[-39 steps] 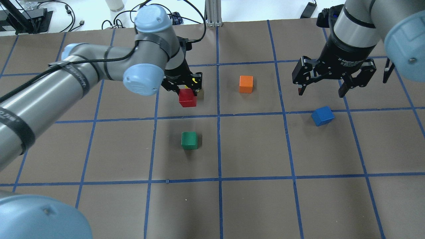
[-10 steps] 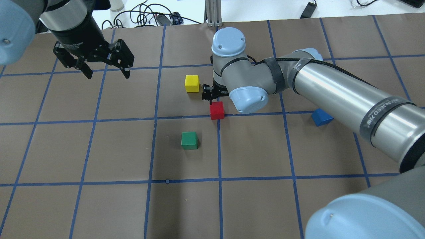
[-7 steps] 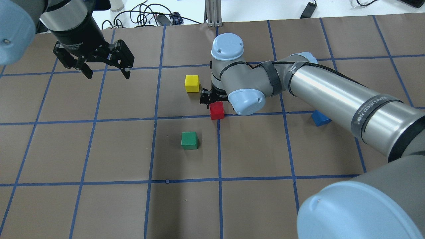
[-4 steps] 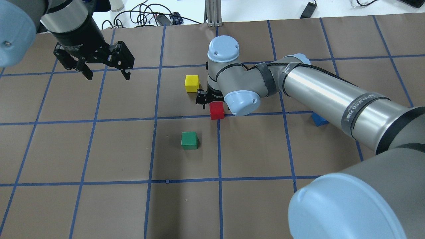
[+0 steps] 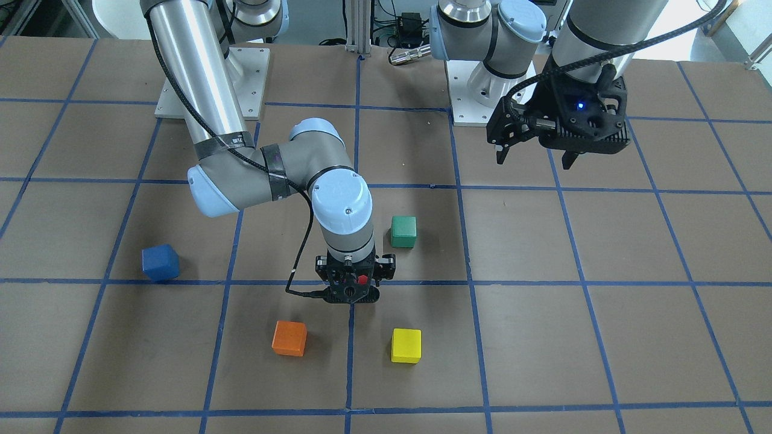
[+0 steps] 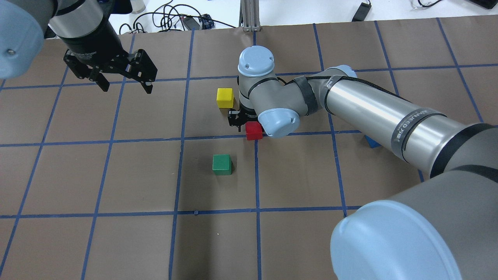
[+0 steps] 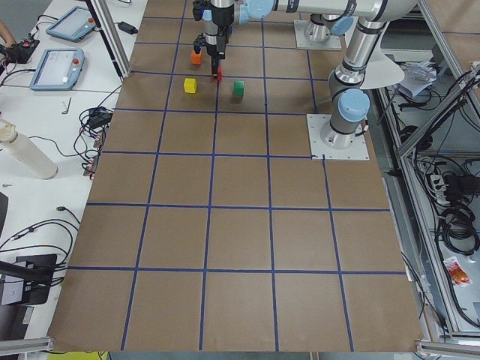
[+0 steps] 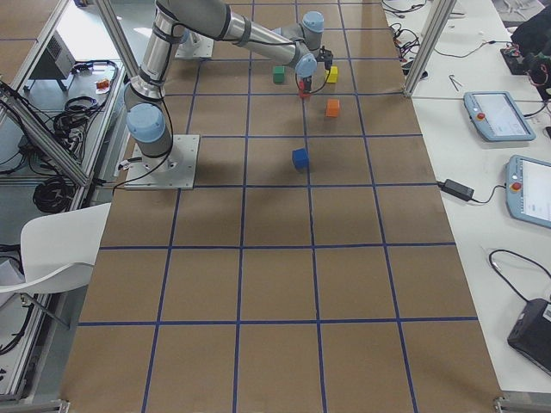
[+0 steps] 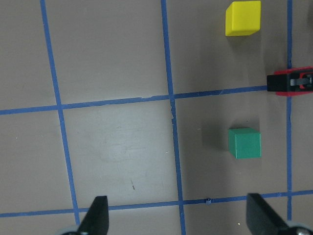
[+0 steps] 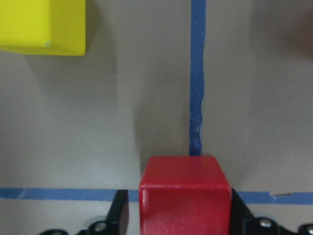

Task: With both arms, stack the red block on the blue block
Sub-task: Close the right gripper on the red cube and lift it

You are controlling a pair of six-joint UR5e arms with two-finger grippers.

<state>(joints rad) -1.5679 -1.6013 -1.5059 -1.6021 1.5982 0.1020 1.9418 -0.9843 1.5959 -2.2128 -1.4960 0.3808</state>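
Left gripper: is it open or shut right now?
Open. The left gripper hangs above the table with its fingers spread wide and nothing between them.

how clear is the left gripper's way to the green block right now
Probably clear, yes. The left gripper hangs open above the table, with nothing standing between it and the green block. The right arm is at the red block, off to the side of that path.
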